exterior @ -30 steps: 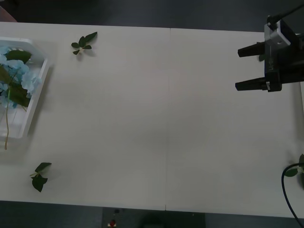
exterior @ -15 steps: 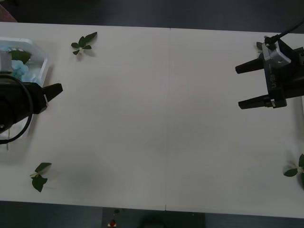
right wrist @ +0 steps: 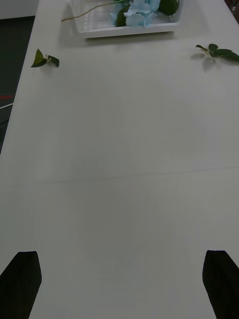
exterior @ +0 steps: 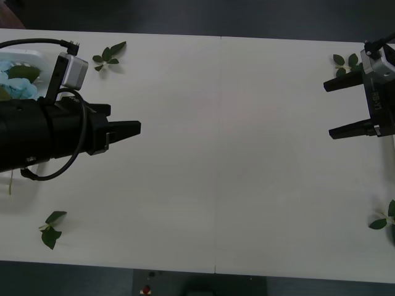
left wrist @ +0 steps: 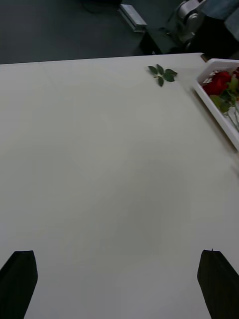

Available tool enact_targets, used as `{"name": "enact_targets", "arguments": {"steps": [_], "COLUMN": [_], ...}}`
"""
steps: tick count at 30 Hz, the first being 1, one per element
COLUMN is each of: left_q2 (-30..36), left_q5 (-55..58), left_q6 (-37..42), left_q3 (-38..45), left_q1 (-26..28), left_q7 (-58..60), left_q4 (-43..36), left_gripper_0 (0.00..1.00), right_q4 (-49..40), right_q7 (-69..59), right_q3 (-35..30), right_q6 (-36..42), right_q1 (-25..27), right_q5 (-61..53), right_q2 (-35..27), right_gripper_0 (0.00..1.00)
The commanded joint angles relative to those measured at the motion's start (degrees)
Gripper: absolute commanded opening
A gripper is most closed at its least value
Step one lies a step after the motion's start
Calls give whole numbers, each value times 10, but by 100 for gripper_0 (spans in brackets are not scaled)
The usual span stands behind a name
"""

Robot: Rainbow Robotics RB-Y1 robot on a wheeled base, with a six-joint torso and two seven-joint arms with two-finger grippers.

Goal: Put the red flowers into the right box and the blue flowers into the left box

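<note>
Reaching hand, left (exterior: 133, 129): left-centre of the front frame, over bare counter (exterior: 234, 154), fingers apart, holding nothing.
Right hand (exterior: 336, 108): right edge, fingers spread wide, holding nothing.
Blue flowers (right wrist: 142, 11): lying in the left box (right wrist: 124, 31), upper left of the front frame.
Red flowers (left wrist: 218, 83): lying in the right box (left wrist: 215, 107).
Leaf sprigs (exterior: 108, 55): scattered loose near the counter's corners.

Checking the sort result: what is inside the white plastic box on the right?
Red flowers with green leaves lie in the white plastic right box. Most of the box runs past the picture's edge, so the flower count is unclear.
</note>
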Motion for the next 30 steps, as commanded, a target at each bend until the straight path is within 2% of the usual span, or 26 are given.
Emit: {"name": "enact_targets", "arguments": {"steps": [1,4,12,22,30], "left_q2": [46,55,47,48,48], "left_q5": [59,132,240,264,264], "left_q6": [1,1,1,27,27], "left_q3": [-39,-74,-128,-131,-131], "left_q1": [-63,-107,-149,-177,-177], "left_q7": [-48,-88,-202,-203,-203], "left_q4": [24,54,111,111,111], "left_gripper_0": [93,93,93,93,93], "right_q4": [-1,-1,-1,-1,-1], "right_q7": [7,7,7,7,7], "right_q3": [-13,-13,-13,-13,-13], "right_q6": [-1,-1,-1,-1,-1], "right_q1": [-2,-2,-2,-2,-2], "right_q5": [0,0,0,0,0], "right_q2": [-13,-13,-13,-13,-13], "right_gripper_0": [94,95,95,95,95]}}
